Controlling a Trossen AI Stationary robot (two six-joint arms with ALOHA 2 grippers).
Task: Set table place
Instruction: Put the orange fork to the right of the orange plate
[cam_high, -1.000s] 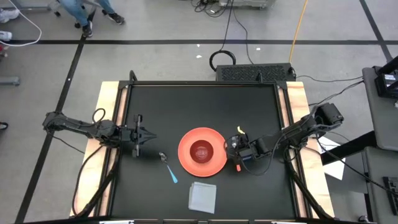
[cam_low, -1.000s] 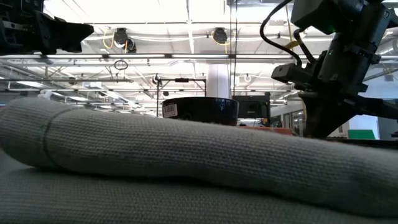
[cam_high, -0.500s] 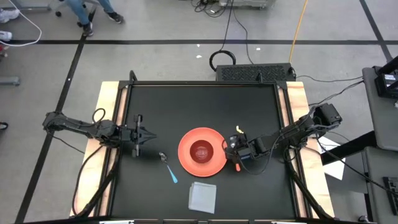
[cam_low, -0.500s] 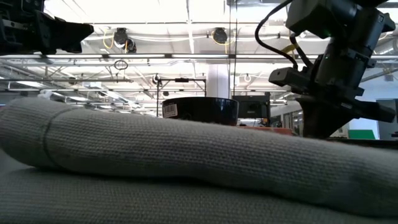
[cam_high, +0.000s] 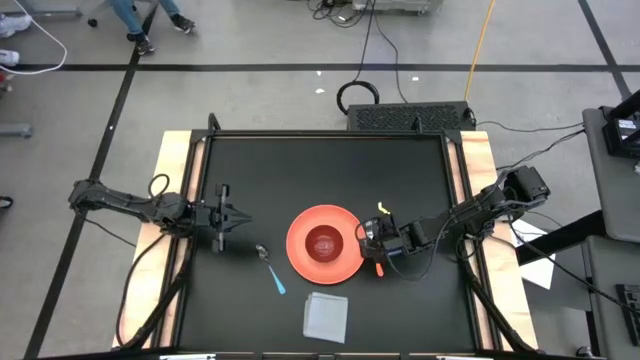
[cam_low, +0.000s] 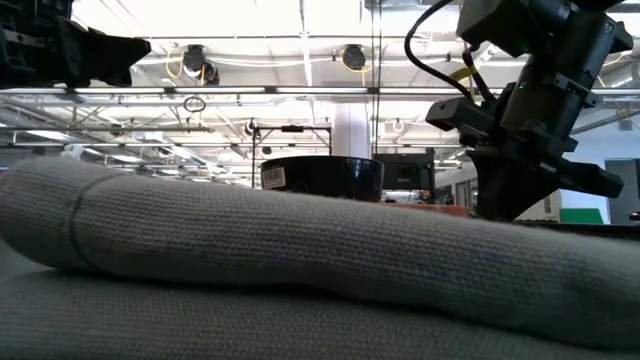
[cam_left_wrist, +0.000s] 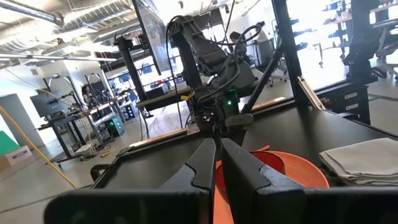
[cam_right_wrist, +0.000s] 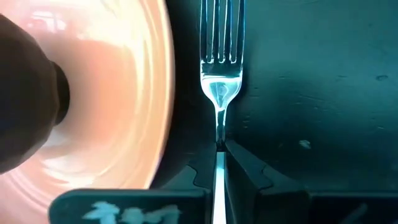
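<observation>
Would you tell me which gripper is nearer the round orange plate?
Right. The right gripper, holding a fork, sits beside the orange plate; the left gripper waits farther off.

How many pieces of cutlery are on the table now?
2. A spoon with a blue handle lies on the table left of the orange plate. A fork is in the right gripper, beside the plate's right edge.

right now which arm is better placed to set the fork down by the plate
Right. The right hand is shut on the fork, right beside the orange plate. The left hand waits shut, away from both.
</observation>
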